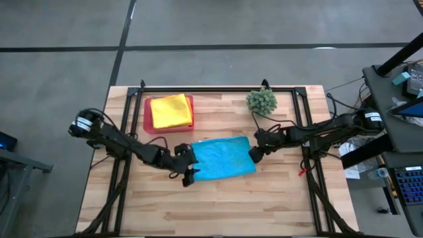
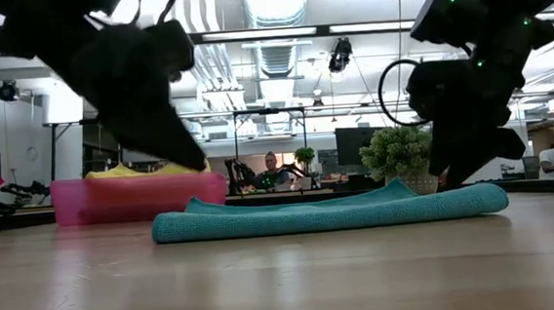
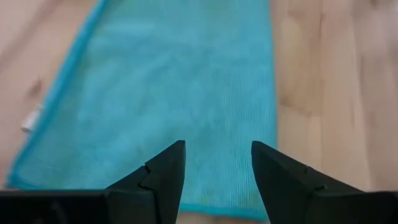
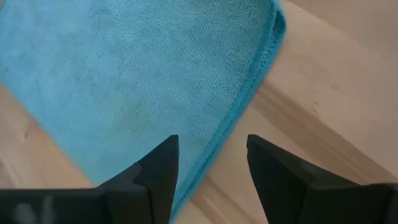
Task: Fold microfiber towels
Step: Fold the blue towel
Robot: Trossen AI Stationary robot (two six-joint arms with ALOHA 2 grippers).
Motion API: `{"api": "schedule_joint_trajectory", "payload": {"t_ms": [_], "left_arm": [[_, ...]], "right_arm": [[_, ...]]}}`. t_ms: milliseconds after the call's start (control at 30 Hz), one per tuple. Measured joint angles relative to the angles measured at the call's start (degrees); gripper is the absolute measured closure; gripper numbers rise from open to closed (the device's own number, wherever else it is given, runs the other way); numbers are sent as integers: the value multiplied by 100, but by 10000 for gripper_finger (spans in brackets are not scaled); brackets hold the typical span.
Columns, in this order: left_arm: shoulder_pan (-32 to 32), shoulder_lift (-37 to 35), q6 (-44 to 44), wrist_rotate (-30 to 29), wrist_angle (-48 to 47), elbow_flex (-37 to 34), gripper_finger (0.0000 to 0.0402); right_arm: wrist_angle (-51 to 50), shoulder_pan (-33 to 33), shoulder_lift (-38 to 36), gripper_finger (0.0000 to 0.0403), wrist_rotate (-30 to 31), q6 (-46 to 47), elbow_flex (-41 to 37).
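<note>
A turquoise towel point(image 1: 223, 158) lies folded flat on the wooden table near its middle; it also shows in the low view point(image 2: 330, 213). My left gripper point(image 1: 188, 173) is open just above the towel's left end point(image 3: 174, 81). My right gripper point(image 1: 253, 154) is open over the towel's right end point(image 4: 124, 62), its fingers on either side of the doubled edge point(image 4: 264, 59). A yellow towel point(image 1: 170, 111) lies on the pink tray point(image 1: 149, 125) at the far left. The other towels are out of view.
A spiky green plant ball point(image 1: 262, 100) stands at the far right, close behind my right arm. The pink tray with the yellow towel sits behind my left gripper. Black frame rails point(image 1: 218, 88) run along the table's far edge and both sides. Bare wood lies toward the near edge.
</note>
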Motion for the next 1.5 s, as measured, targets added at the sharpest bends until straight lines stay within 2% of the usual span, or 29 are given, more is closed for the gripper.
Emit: {"api": "schedule_joint_trajectory", "payload": {"t_ms": [233, 533, 800, 933, 1067, 1167, 1333, 1500], "left_arm": [[-72, 441, -13, -17, 82, 90, 233], [-75, 451, -11, -28, 63, 76, 233], [-75, 451, -9, -28, 74, 74, 233], [-75, 451, -7, -28, 76, 74, 233], [-114, 345, -9, -29, -135, 76, 233], [-209, 145, -87, -20, -668, 117, 233], [-382, 29, -448, -9, -1089, 11, 233], [-411, 314, -603, -51, -593, -24, 233]], "right_arm": [[511, -1, 376, 222, 5, 88, -115], [1371, -1, 1019, 222, -10, 69, -125], [2380, -1, 1416, 228, -348, 60, -118], [2376, -1, 1451, 265, -323, 49, -115], [2357, -1, 1329, 330, -316, -2, -115], [2186, -1, 1144, 381, -316, -55, -115], [1450, -1, 786, 390, -97, -32, 66], [1150, 25, 786, 390, 73, -38, 478]]}}
